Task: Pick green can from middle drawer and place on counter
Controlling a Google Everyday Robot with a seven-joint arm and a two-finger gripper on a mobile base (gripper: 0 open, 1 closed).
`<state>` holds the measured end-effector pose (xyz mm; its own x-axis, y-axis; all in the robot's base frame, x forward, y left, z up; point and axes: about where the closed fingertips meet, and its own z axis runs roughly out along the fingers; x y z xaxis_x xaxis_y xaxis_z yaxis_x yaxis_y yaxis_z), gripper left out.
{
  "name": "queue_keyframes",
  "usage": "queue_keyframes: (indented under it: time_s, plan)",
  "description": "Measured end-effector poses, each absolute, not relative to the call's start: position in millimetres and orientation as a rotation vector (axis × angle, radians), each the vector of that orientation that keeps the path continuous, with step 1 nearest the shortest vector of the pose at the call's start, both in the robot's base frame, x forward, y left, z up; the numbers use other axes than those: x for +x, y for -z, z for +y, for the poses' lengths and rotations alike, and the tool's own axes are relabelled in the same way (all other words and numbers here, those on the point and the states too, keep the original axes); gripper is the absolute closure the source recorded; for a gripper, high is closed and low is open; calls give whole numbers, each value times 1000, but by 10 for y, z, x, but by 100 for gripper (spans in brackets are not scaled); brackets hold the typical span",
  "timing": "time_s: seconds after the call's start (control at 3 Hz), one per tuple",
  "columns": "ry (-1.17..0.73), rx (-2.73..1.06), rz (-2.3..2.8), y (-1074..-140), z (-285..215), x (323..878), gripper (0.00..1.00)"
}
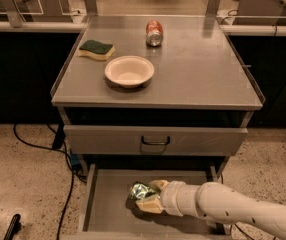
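The middle drawer (105, 206) stands pulled open below the cabinet, its grey floor showing. The green can (140, 190) is held up in the drawer, dented, with silvery markings. My gripper (148, 195) reaches in from the lower right on a white arm, and its pale fingers (150, 205) are closed around the can, one above and one below it. The can is lifted clear of the drawer floor. The counter (198, 69) is the broad grey cabinet top above.
On the counter stand a white bowl (129, 71), a green and yellow sponge (97, 49) and a red-and-silver can (154, 32) lying at the back. A shut upper drawer front with a black handle (155, 141) overhangs the open drawer. A black cable (70, 184) runs along the floor at left.
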<state>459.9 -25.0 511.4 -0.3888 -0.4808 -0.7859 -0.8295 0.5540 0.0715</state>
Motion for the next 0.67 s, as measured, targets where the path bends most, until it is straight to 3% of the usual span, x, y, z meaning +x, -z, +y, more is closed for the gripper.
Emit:
queue_keyframes:
  time_s: [0.33, 0.67]
  plan:
    - [-496, -1055, 2020, -5840, -560, 4453, 100]
    - [-497, -1056, 2020, -5840, -555, 4453, 100]
